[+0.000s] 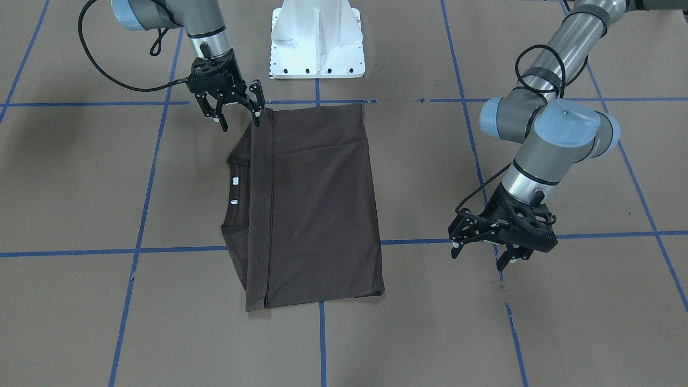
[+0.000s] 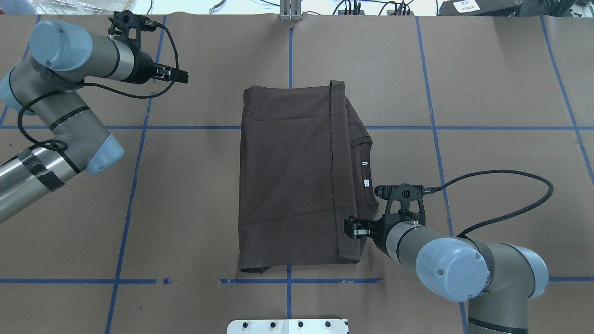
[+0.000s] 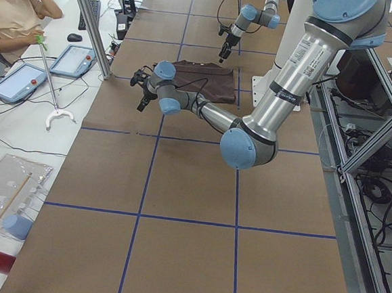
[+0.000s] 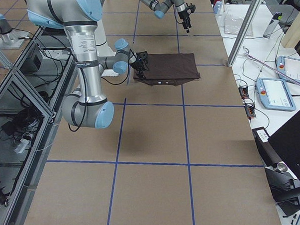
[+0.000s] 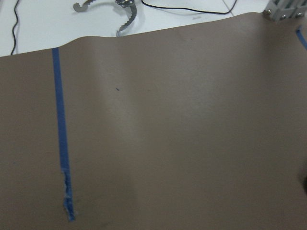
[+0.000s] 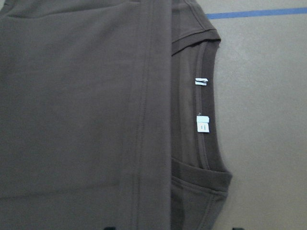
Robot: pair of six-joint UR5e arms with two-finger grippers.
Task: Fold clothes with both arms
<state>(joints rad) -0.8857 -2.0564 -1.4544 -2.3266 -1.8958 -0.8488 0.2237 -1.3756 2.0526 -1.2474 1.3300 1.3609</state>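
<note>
The clothes are one dark brown T-shirt, lying folded flat in the middle of the table. Its collar with white neck tags sticks out past the folded-over hem. My right gripper is open, hovering at the shirt's corner nearest the robot on the collar side, with one fingertip right at the hem edge and nothing held. My left gripper is open and empty. It hangs over bare table well away from the shirt's folded side. The left wrist view shows mostly table paper.
The white pedestal base stands at the robot's edge of the table. Blue tape lines grid the brown paper cover. A seated person and control tablets are beyond the far end. A metal post stands at the table's edge.
</note>
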